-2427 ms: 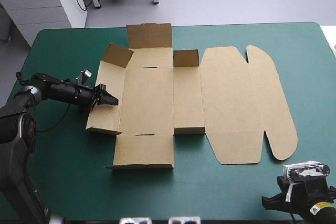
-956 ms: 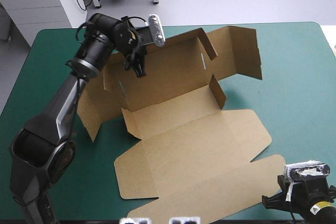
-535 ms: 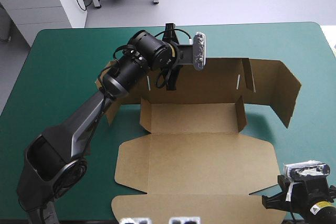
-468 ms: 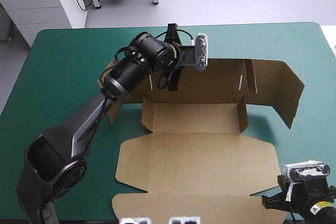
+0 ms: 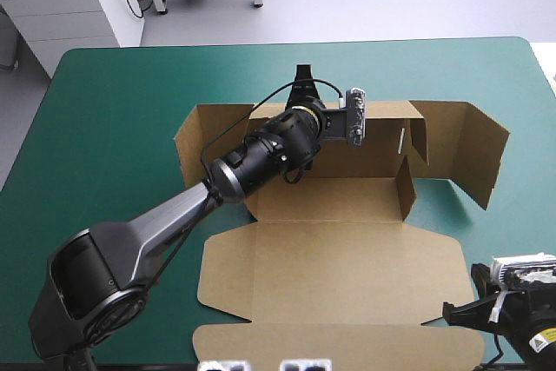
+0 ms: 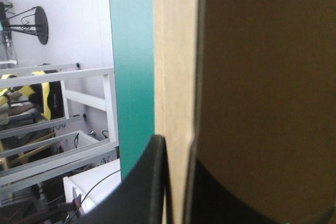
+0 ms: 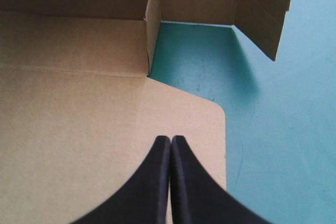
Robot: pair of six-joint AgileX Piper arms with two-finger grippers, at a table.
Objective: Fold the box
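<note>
Left tool (image 6: pixel 177 145), two black fins, pinches the raised far wall of the brown cardboard box (image 5: pixel 330 258) at the teal-green table's (image 5: pixel 113 93) middle; I fear it slips and the wall flops. Right tool (image 7: pixel 170 139) closed, empty.

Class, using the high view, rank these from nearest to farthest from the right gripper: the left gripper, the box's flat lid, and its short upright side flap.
1. The flat lid: just beside the right gripper, by the table's near edge.
2. The short upright side flap: farther in, at mid-table.
3. The left gripper: farthest, on the back wall.
</note>
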